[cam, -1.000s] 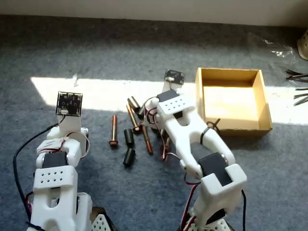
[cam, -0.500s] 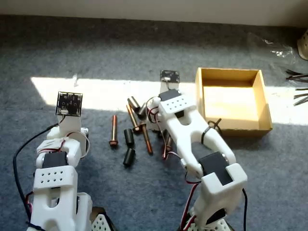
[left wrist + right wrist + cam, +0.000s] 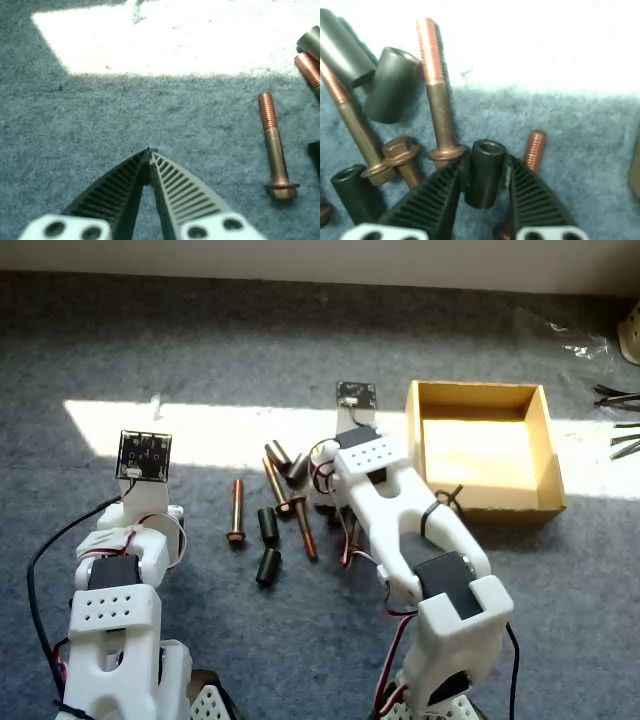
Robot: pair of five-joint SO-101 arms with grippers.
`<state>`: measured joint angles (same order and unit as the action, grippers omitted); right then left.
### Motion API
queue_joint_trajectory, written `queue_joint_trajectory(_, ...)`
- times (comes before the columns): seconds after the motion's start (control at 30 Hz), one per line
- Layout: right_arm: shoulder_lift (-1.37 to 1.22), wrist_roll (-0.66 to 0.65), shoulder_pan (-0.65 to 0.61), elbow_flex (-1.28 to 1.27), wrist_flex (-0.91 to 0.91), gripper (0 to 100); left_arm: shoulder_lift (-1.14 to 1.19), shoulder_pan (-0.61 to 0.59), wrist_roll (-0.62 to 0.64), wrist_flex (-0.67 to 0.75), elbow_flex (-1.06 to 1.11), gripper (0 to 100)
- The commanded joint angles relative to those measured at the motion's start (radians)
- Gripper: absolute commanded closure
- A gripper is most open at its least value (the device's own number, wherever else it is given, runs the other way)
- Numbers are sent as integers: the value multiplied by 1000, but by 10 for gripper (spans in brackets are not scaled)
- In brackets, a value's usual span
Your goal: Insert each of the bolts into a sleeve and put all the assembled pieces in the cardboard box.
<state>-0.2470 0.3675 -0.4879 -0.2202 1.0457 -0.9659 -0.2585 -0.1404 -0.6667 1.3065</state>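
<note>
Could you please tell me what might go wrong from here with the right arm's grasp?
The right tool is closing on the black sleeve only near its tips, so it could tilt or slip when lifted. The flanged bolt lies close beside one finger and another bolt sits just behind the other, so lifting may drag or scatter them.

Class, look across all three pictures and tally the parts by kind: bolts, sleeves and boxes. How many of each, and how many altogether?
copper bolts: 5
black sleeves: 5, one between the fingers of the right claw
cardboard box: 1
Total: 11
</note>
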Motion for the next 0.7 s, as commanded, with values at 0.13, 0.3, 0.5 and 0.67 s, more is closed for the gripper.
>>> queue_joint_trajectory(0.13, -19, -6, 1, 18, -22, 922, 4, -12, -5, 12, -2, 989)
queue_joint_trajectory(0.3, -148, -14, -21, 54, 48, 921, 7, -12, -5, 12, -2, 989)
queue_joint_trajectory(0.5, -228, -75, -21, 255, 236, 921, 4, -12, -6, 15, 8, 989)
queue_joint_trajectory(0.67, -260, -181, -21, 315, 320, 921, 4, -12, -6, 15, 8, 989)
